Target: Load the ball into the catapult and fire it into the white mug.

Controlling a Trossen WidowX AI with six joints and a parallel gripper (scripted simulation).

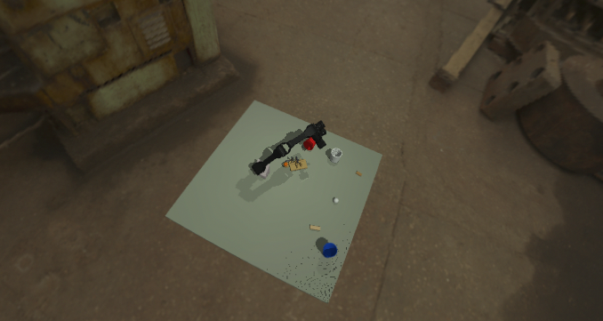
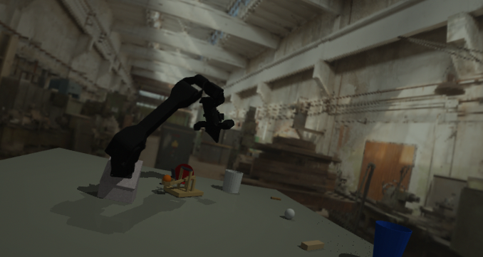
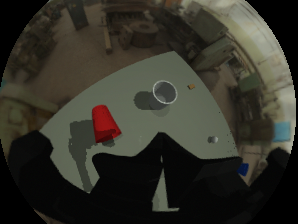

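Observation:
My gripper is shut with nothing visible between the fingertips. It hangs high above the mat, near the red cup. The small wooden catapult stands near the arm's base. An orange ball sits at the catapult's end nearest the base, on or against its arm. The white mug stands upright beyond the catapult's other end. The catapult is out of sight in the wrist view.
A red cup lies on its side beside the catapult. A white ball, a tan block, a smaller orange-brown block and a blue cup are farther off.

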